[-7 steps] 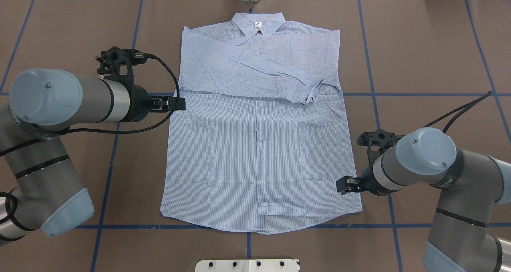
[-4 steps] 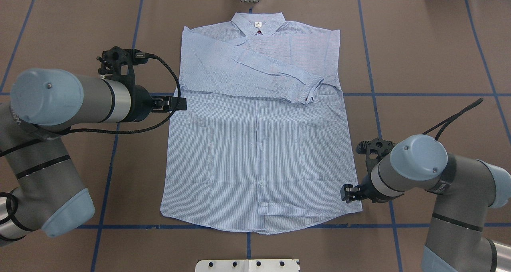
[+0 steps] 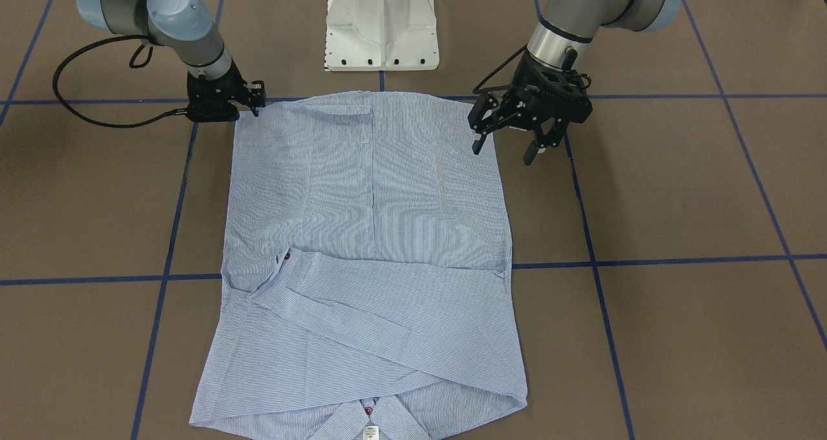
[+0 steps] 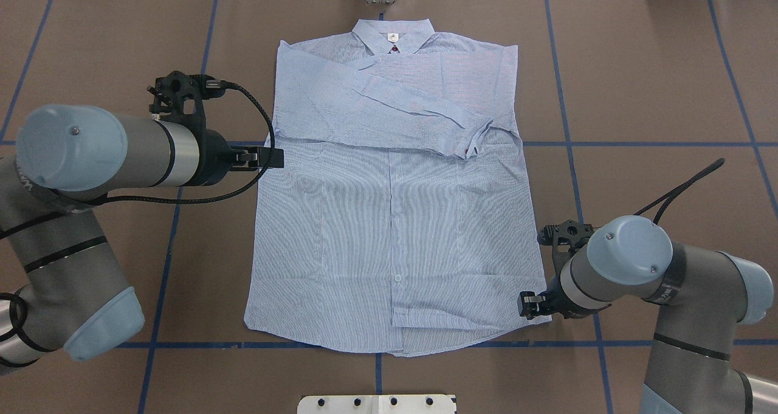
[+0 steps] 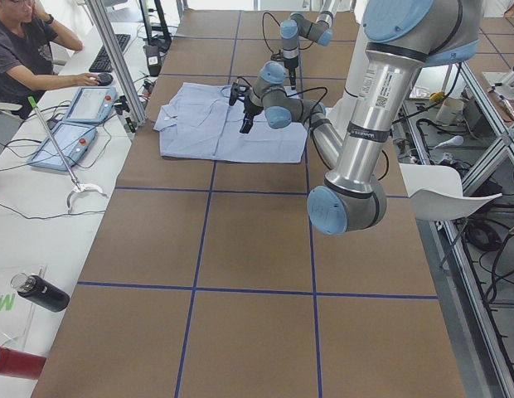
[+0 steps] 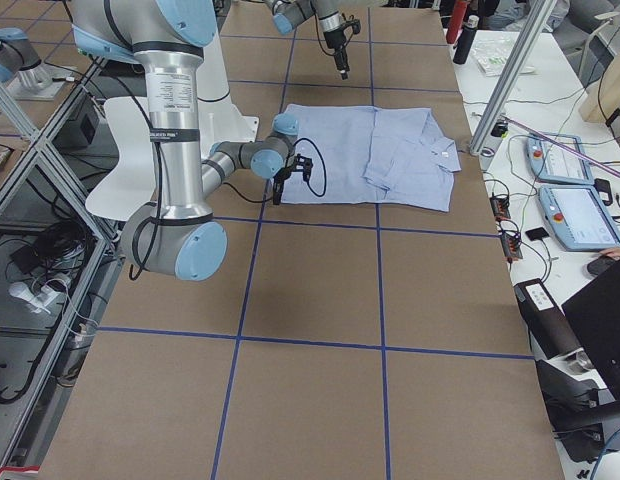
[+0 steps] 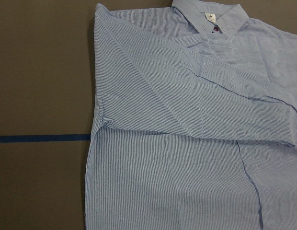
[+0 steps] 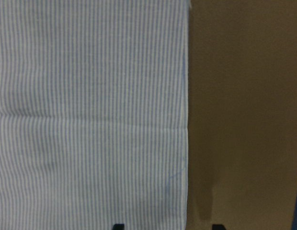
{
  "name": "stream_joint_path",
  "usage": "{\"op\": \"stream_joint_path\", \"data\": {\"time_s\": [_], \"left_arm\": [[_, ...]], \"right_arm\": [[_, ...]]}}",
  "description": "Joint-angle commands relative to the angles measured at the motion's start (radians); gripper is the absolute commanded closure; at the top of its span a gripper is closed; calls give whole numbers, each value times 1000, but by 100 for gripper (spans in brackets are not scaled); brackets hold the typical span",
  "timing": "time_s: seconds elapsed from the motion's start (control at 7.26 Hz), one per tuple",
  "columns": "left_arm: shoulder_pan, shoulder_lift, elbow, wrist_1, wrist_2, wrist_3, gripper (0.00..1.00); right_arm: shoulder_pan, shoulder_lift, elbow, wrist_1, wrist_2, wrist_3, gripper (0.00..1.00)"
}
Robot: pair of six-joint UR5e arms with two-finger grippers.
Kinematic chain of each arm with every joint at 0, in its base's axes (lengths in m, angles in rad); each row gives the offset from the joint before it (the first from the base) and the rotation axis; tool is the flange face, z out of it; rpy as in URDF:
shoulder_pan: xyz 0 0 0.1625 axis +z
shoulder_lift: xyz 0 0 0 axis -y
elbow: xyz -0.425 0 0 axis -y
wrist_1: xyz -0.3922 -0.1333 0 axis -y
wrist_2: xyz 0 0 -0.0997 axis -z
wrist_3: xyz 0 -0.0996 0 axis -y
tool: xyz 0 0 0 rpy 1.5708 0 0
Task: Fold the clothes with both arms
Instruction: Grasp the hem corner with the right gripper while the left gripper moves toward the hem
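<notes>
Shirt (image 4: 395, 219) — one, flat | two of mine — left claw (image 3: 502, 154) spread over side edge | right claw (image 4: 526, 305) spread over hem corner

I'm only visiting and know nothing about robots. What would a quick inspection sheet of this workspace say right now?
Surface: brown table with a grid of blue tape lines.
Job's things: striped shirt lies flat, front up, sleeves folded across the chest.
Clutter: nothing seen.
Grippers: left gripper open, raised by the shirt's side edge; right gripper open, low at the hem corner.
Cables: black cable loops from the left wrist.
Surroundings: person seated at a side desk; dark bottle nearby.
</notes>
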Motion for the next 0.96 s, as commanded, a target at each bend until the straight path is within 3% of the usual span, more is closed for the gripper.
{"op": "stream_joint_path", "data": {"time_s": [0.0, 0.28, 0.83], "left_arm": [[0, -7, -1, 0, 0, 1, 1], [0, -7, -1, 0, 0, 1, 1], [0, -7, 0, 0, 0, 1, 1]], "right_arm": [[-1, -8, -2, 1, 3, -2, 41], [-1, -14, -5, 1, 3, -2, 46], [-7, -11, -5, 1, 7, -2, 46]]}}
